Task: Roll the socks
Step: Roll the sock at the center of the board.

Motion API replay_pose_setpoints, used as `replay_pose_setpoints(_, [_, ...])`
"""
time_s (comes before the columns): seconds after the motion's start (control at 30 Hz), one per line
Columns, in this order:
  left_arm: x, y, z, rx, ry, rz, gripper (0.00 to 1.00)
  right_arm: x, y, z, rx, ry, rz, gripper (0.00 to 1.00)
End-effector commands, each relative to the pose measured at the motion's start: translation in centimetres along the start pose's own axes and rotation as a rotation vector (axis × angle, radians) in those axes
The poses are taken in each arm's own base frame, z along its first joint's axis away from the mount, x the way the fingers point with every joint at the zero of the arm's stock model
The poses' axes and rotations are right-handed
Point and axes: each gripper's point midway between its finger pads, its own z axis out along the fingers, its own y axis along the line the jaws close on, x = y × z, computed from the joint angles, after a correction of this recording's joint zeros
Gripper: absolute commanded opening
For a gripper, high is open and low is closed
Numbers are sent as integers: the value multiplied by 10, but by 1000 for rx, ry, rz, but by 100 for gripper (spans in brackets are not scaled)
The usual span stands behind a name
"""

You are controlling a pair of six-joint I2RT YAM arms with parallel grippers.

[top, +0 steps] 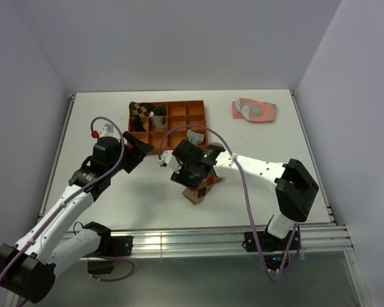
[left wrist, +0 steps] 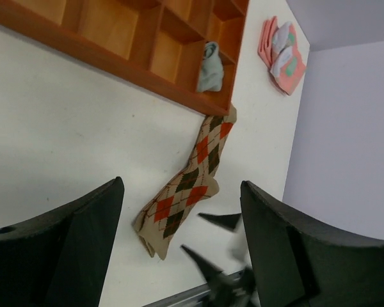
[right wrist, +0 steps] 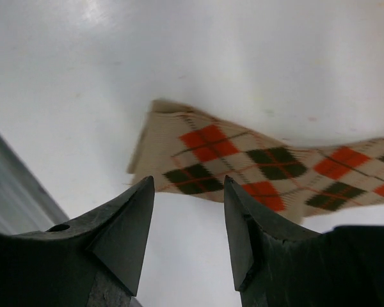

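Note:
The tan argyle sock lies flat on the white table, near the front. It also shows in the left wrist view and the right wrist view. My right gripper is partly open and hangs just above one end of the sock, touching nothing. The plain grey sock sits bunched in the near right corner compartment of the orange tray. My left gripper is open and empty, to the left of the argyle sock and in front of the tray.
The orange compartment tray stands at the back centre and holds a dark rolled item at its left end. Pink-and-green socks lie at the back right. The table's metal rail runs along the front.

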Motion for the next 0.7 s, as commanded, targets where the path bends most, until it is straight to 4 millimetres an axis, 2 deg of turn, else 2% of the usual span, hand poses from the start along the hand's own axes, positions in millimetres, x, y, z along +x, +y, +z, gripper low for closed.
replay_pose_setpoints(0.0, [-17, -26, -20, 37, -24, 87, 79, 6, 33, 9, -45, 2, -21, 55])
replay_pose_setpoints(0.03, [-22, -34, -26, 53, -33, 96, 79, 9, 36, 12, -47, 11, -22, 55])
replay_pose_setpoints(0.1, [-32, -36, -32, 40, -77, 114, 80, 10, 41, 20, -32, 33, -34, 54])
replay_pose_setpoints(0.27, [-35, -37, -41, 34, -87, 123, 80, 12, 49, 29, -25, 69, -49, 54])
replay_pose_setpoints(0.43, [-30, -33, -36, 32, -67, 113, 79, 27, 56, 41, -34, 111, -63, 55])
replay_pose_setpoints(0.5, [-29, -34, -33, 33, -60, 111, 79, 30, 51, 43, -7, 118, -66, 55])
replay_pose_setpoints(0.67, [-25, -30, -29, 29, -50, 101, 79, 36, 56, 50, -30, 133, -69, 55])
